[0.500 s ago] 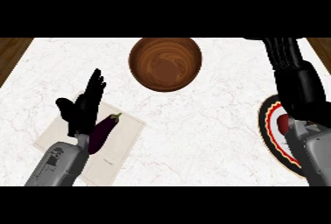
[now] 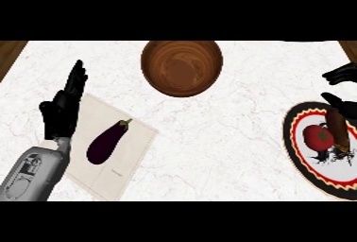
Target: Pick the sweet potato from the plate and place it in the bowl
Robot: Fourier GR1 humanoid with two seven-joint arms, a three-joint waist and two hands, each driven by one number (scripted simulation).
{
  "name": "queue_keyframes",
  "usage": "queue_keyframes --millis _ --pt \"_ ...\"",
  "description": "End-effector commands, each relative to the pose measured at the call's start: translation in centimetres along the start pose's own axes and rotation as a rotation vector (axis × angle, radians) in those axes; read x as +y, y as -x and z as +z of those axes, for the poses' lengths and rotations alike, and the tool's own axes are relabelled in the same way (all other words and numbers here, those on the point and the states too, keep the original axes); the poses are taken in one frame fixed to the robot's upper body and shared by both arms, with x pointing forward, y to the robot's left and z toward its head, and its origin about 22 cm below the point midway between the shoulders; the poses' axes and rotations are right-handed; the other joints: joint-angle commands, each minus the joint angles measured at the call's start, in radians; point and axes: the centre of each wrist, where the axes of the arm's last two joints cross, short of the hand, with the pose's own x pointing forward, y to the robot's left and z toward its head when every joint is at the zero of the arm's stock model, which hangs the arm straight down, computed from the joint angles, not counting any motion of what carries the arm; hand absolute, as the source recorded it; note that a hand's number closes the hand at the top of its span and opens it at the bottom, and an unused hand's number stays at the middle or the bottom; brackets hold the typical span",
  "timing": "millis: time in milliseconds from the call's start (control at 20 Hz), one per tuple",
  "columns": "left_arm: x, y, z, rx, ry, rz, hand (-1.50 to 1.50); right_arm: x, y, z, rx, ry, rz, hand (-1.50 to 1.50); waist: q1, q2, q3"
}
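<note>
Since the earlier frame, the right forearm had been withdrawn from over the plate (image 2: 301, 156), uncovering what lay on it. Right hand (image 2: 343, 74): seen at the view's edge just above the plate, fingers curled, nothing visibly grasped. Sweet potato (image 2: 337, 125): brown, elongated, lying on the plate beside a red tomato (image 2: 320, 137). Bowl (image 2: 182, 67): wooden, well apart from the plate, up and to its left. Left hand (image 2: 64, 106): far left of the plate, fingers straight and released, beside an eggplant (image 2: 106, 142) laid on a cutting board (image 2: 132, 156).

White marble counter (image 2: 209, 142), brown wood at upper corners (image 2: 8, 52)
</note>
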Motion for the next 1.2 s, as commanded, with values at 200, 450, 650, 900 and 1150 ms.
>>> queue_keyframes --millis 200,450,650,900,1150 --pt "0.8 -1.9 0.1 -0.007 0.025 -0.051 0.0 -11.4 0.9 4.6 0.005 -0.287 0.144 -1.5 0.019 -0.002 0.0" --pt "-1.0 -2.0 0.7 -0.037 0.025 -0.054 0.0 -13.7 -2.7 3.1 0.086 -0.423 0.394 -1.5 0.041 0.003 -0.004" --pt "0.3 -3.0 0.6 -0.022 0.022 -0.057 0.0 -10.9 -2.4 1.5 0.156 -0.551 0.595 -1.5 0.047 0.0 -0.004" --pt "0.2 -2.9 0.7 -0.033 0.037 -0.069 0.0 -6.7 -4.6 -2.8 0.233 -0.672 0.773 -1.5 0.057 0.001 -0.007" --pt "1.5 -2.6 1.5 0.006 0.007 -0.076 0.0 -3.6 -3.5 -5.1 0.284 -0.826 0.793 -1.5 0.026 -0.005 -0.006"
